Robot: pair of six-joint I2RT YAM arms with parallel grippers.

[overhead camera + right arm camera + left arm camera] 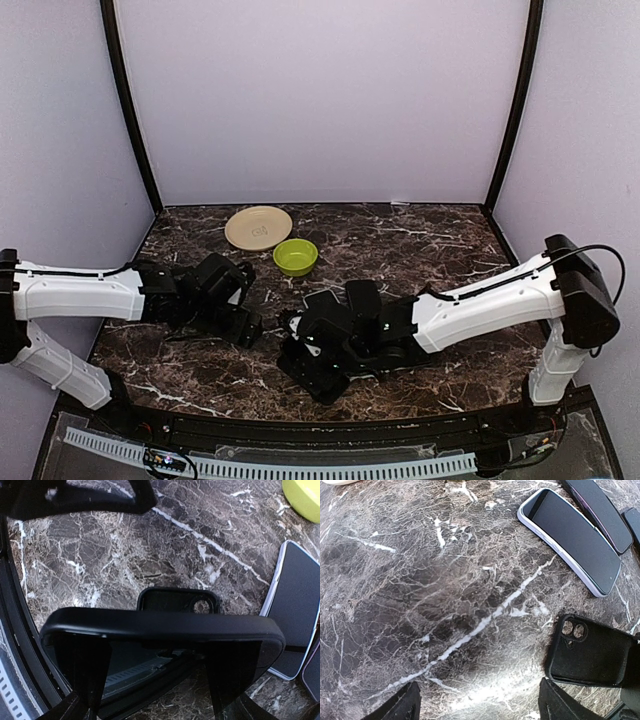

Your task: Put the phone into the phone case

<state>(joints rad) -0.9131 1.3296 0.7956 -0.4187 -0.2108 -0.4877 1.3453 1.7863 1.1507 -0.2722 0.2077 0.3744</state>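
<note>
My right gripper [157, 672] is shut on a black phone [160, 627]. It holds the phone crosswise, low over the table near the front edge, glossy face toward the camera. The gripper also shows in the top view [312, 368]. Just beyond the phone lies an empty black case [170, 599] with a round camera hole. The pale lavender-blue phone case [294, 615] lies to the right with a dark glossy slab inside its rim. It also shows in the left wrist view [570, 540]. My left gripper [479, 692] is open and empty over bare marble, and shows in the top view [238, 322].
A dark-cased phone [600, 510] lies beside the pale case. The empty black case [592, 652] lies just beyond my left gripper's right finger. A green bowl [295, 257] and a tan plate [258, 227] sit further back. A ribbed rail runs along the front edge [300, 465].
</note>
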